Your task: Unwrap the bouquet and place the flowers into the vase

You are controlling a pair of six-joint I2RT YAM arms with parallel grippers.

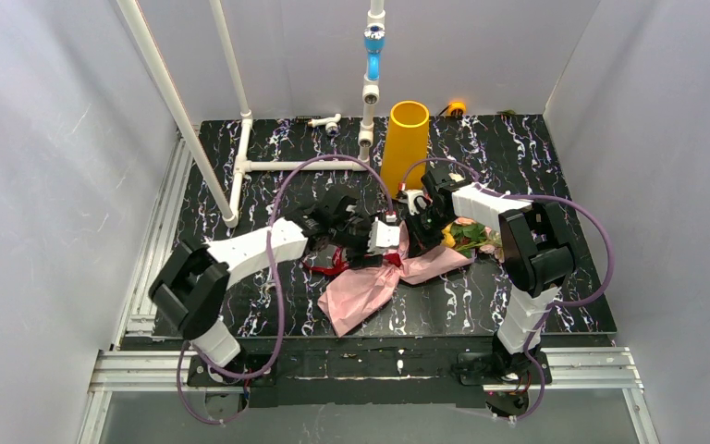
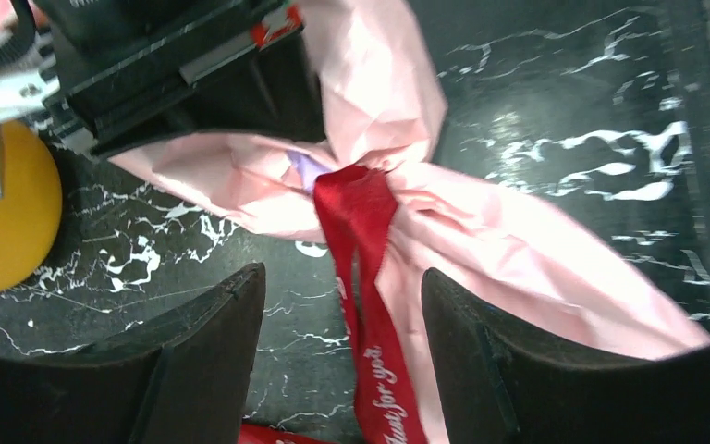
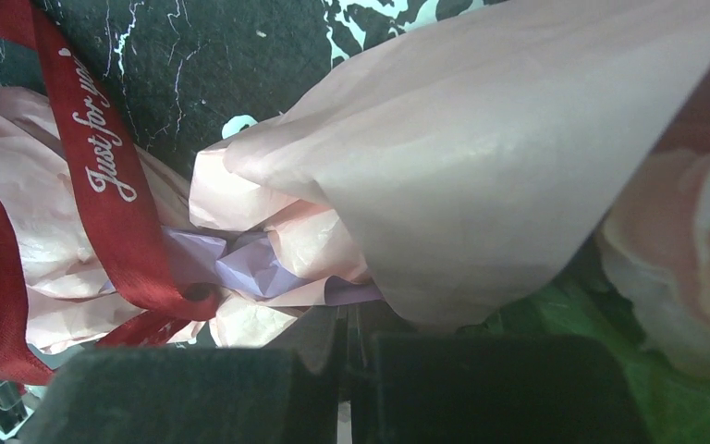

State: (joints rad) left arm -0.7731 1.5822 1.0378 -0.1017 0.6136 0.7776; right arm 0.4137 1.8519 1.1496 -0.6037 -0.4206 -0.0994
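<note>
Bouquet (image 1: 381, 282) lies on its side mid black marbled tabletop (image 1: 555, 296), pink paper crinkled, flowers (image 1: 473, 237) toward the right arm. Vase (image 1: 405, 141) stands upright behind it, near the rear edge. Left end effector (image 2: 342, 370): fingers spread wide over the tied waist, one on either side of the dark red ribbon (image 2: 359, 215), not gripping. Right end effector (image 3: 347, 375): fingers pressed together just beside the paper's open mouth; whether any paper is pinched, cannot tell.

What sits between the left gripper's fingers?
Left wrist view: the dark red ribbon trails from the bouquet knot through the open left gripper, marbled table beneath.
</note>
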